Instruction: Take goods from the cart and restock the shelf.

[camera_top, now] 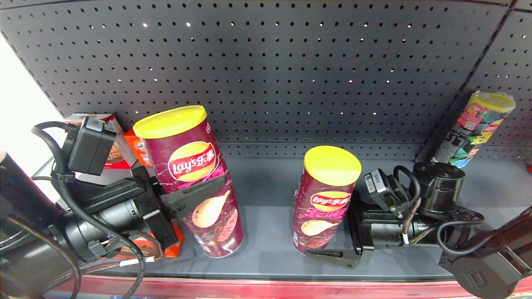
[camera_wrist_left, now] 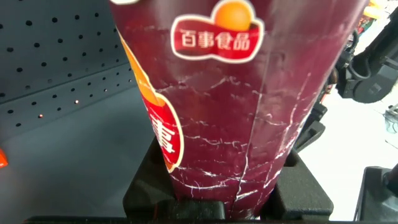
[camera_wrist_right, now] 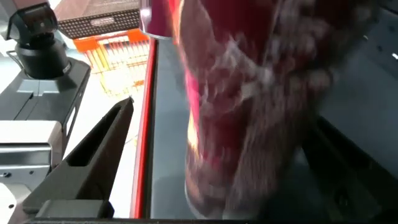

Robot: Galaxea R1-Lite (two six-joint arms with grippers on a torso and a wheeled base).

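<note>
Two maroon chip cans with yellow lids stand on the grey shelf (camera_top: 266,195). The larger left can (camera_top: 195,174) leans slightly, and my left gripper (camera_top: 199,187) is shut on its middle, one black finger crossing its front. In the left wrist view that can (camera_wrist_left: 230,93) sits between the jaws of the left gripper (camera_wrist_left: 230,186). The smaller right can (camera_top: 326,199) stands upright at the shelf's middle. My right gripper (camera_top: 320,237) straddles its lower part and is open. A gap shows between one finger (camera_wrist_right: 93,162) and that can (camera_wrist_right: 249,118).
A multicoloured can (camera_top: 474,128) leans against the pegboard at the far right. A red box (camera_top: 118,145) and orange packs (camera_top: 172,245) sit at the left behind and under my left arm. The shelf's red front lip (camera_top: 266,287) runs along the near edge. An orange cart basket (camera_wrist_right: 118,46) is below.
</note>
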